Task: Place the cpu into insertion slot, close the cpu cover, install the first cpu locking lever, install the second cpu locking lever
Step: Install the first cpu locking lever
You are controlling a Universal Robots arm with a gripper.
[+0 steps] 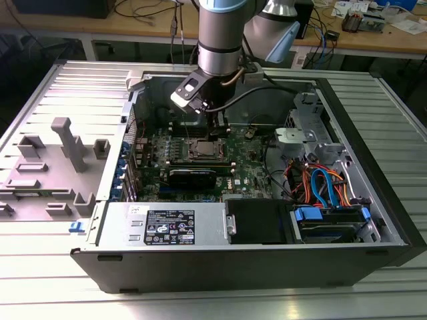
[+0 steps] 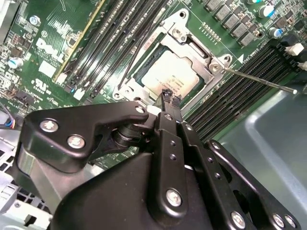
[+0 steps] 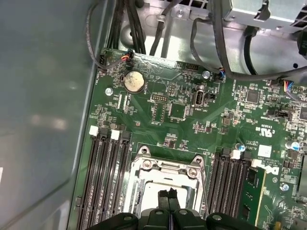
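Hovering above the cpu (image 2: 169,76) under the lowered cpu cover (image 2: 163,40), the gripper (image 2: 170,97) is pinched together, holding nothing.

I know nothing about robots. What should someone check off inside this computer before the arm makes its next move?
1. cpu lying flat in the insertion slot: ok.
2. cpu cover lowered around the chip: ok, it seems.
3. Thin lever sticking out over the memory slots: not ok, looks unlatched.
4. Other lever along the socket's opposite side: cannot tell if latched.
5. Jaws shut, holding nothing, at the socket's edge: ok.
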